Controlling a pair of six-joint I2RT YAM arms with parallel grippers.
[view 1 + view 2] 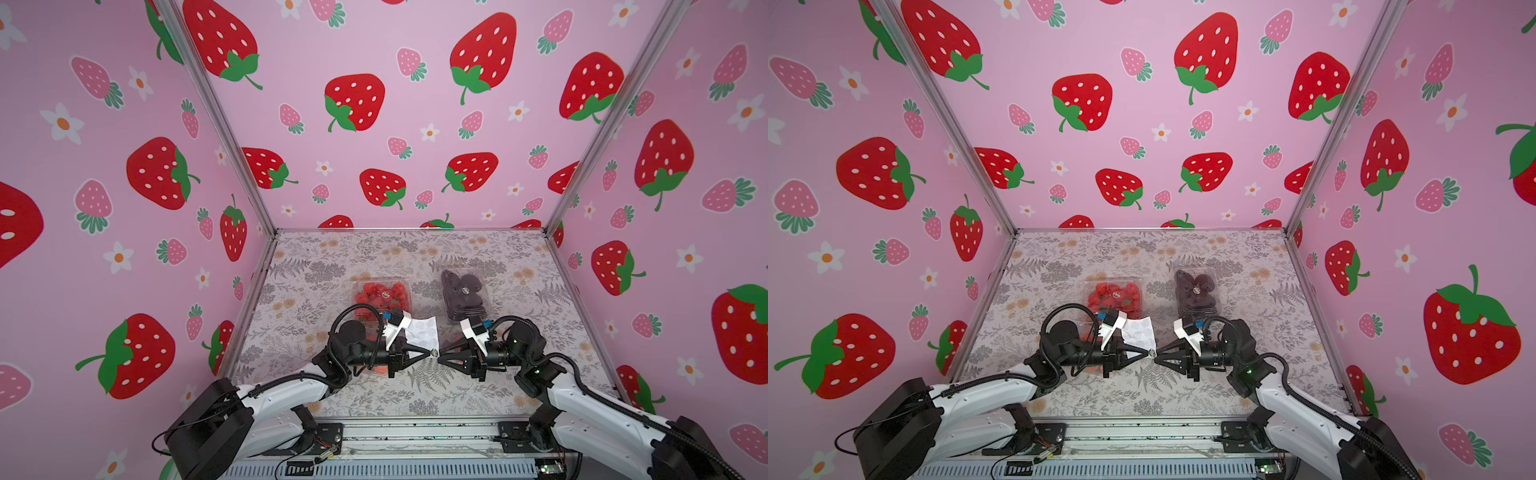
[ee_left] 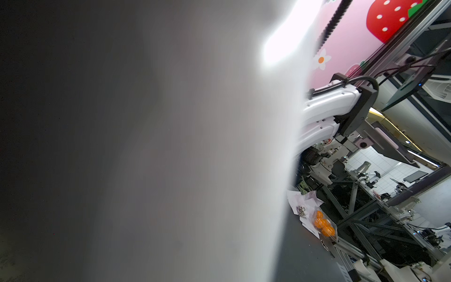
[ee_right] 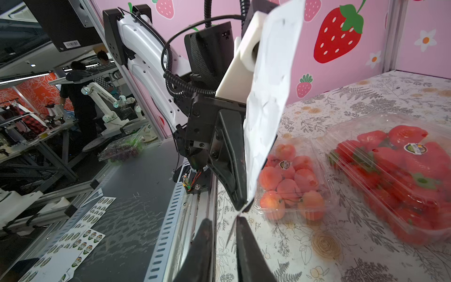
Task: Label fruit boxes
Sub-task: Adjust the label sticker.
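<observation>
My left tool (image 3: 240, 207) is clamped on the lower corner of the flat white sticker sheet (image 3: 268, 97). It holds the sheet upright in the air on the side of the clear clamshell box of red strawberries (image 3: 402, 175) that faces my base. My right tool (image 3: 224, 221) meets it tip to tip, jaws parted by a narrow gap with the edge of a small round label (image 1: 434, 352) in that gap. I cannot tell whether the label clings to a pad or to the sheet. The clear box of orange-pink round fruits (image 3: 292, 180) lies just beside the strawberry box, nearer my base and under my left arm. The clear box of dark purple-black fruits (image 1: 463, 293) stands apart from it on my right, all on the floral-printed counter (image 1: 519, 374). A fourth, smaller box I cannot make out. With my right jaws this slack, I judge the label may drop, fold on itself or stick to my pad instead of a lid. The limp sheet could also slip or swing, and it blanks out my left wrist view. Each of the three boxes carries a round green-rimmed lid sticker (image 3: 415, 148), its lettering too small to read. Loose sheets of similar labels (image 3: 80, 234) lie off the counter, and a barcode tag (image 3: 72, 44) shows no legible digits.
</observation>
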